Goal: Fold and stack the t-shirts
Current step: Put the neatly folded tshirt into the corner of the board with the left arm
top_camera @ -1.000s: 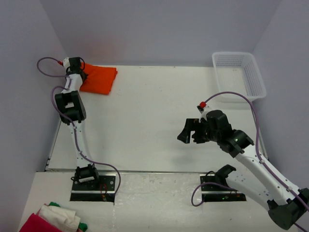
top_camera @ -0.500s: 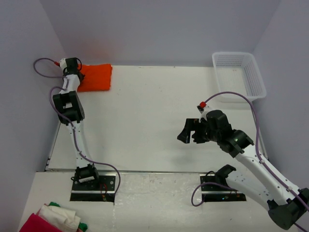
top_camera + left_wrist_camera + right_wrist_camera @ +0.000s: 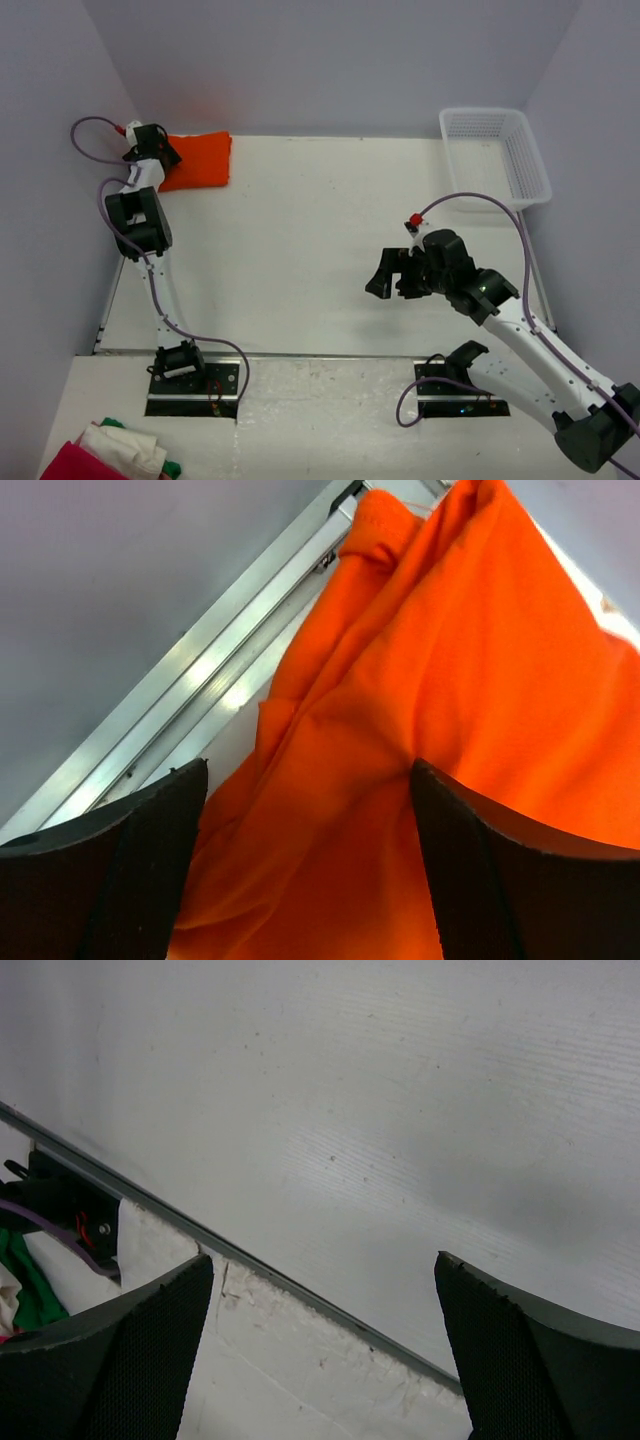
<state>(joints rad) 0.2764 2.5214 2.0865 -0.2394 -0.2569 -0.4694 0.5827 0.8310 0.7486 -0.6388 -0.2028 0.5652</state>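
Observation:
A folded bright orange t-shirt lies in the table's far left corner. My left gripper sits at its left edge, against the side wall. In the left wrist view the jaws of that gripper stand wide apart, with rumpled orange cloth lying loose between and below them, not pinched. My right gripper hovers open over the middle right of the table. The right wrist view shows that gripper with only bare table and the table's front edge between its fingers.
A white mesh basket stands at the far right corner. A pile of red, white and green cloth lies off the table at the near left. An aluminium rail borders the table beside the t-shirt, with the wall close behind it.
The left gripper pulled the orange t-shirt further into the corner, squaring it up, then opened and let it go. The right arm shifted only slightly.

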